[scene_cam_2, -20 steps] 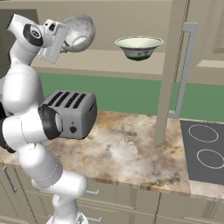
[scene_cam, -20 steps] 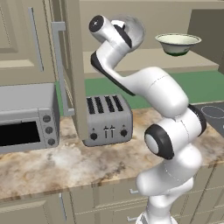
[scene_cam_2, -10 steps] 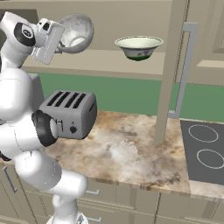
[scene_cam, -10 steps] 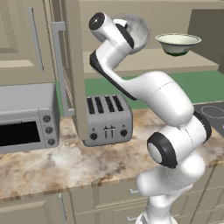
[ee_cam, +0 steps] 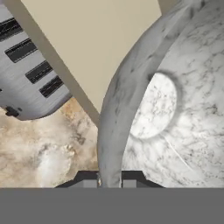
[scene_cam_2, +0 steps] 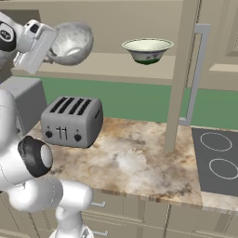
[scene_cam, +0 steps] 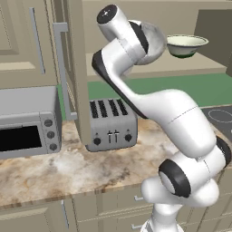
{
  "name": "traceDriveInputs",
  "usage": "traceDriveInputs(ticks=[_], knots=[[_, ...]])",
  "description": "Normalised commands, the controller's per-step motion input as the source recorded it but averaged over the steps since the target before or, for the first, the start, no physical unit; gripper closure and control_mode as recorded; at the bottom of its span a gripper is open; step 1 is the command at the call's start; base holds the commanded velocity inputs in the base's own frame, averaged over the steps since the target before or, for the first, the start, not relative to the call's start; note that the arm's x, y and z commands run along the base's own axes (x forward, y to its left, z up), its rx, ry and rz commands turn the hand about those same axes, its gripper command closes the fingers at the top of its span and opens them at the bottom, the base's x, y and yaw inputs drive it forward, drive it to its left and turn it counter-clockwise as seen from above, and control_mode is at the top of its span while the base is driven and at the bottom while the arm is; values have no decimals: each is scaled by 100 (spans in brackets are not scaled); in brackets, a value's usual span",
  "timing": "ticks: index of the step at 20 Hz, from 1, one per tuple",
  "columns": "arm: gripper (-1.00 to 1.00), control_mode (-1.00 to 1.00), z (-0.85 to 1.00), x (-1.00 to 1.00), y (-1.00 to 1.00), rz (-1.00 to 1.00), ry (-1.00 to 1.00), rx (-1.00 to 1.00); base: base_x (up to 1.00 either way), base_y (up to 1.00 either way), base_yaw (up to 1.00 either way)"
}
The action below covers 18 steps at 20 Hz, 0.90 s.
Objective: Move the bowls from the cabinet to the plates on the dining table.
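You have the gripper (ee_cam: 109, 181) clamped on the rim of the speckled grey bowl (scene_cam_2: 72, 42), one finger on each side of the wall, jaws narrow around it. The bowl is tipped steeply on its side and off the cabinet shelf (scene_cam_2: 107, 65), held in the air just at the shelf's front edge near its left end; in the left base view the grey bowl (scene_cam: 152, 43) sits behind the wrist. The green-and-cream bowl (scene_cam_2: 147, 49) stands upright on the shelf, well to the right of the one you hold, near the open cabinet door (scene_cam_2: 183, 74). Below the held bowl, the toaster (scene_cam_2: 72, 121) stands toward the back of the marbled counter (scene_cam_2: 135, 158). A toaster oven (scene_cam: 27, 120) sits at the counter's left end, and a cooktop (scene_cam_2: 216, 160) at its right end.
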Motion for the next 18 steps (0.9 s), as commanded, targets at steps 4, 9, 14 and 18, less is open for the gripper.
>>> traceDriveInputs(ticks=[4, 9, 14, 18], knots=[[100, -100, 0, -100, 0, 0, 22, 1, 0, 0, 0], [100, -100, 0, -100, 0, 0, 24, 0, 0, 0, 0], [100, -100, 0, -100, -5, 0, 24, 0, 0, 0, 0], [100, -100, -3, -98, -18, 0, 22, 0, 0, 0, 0]])
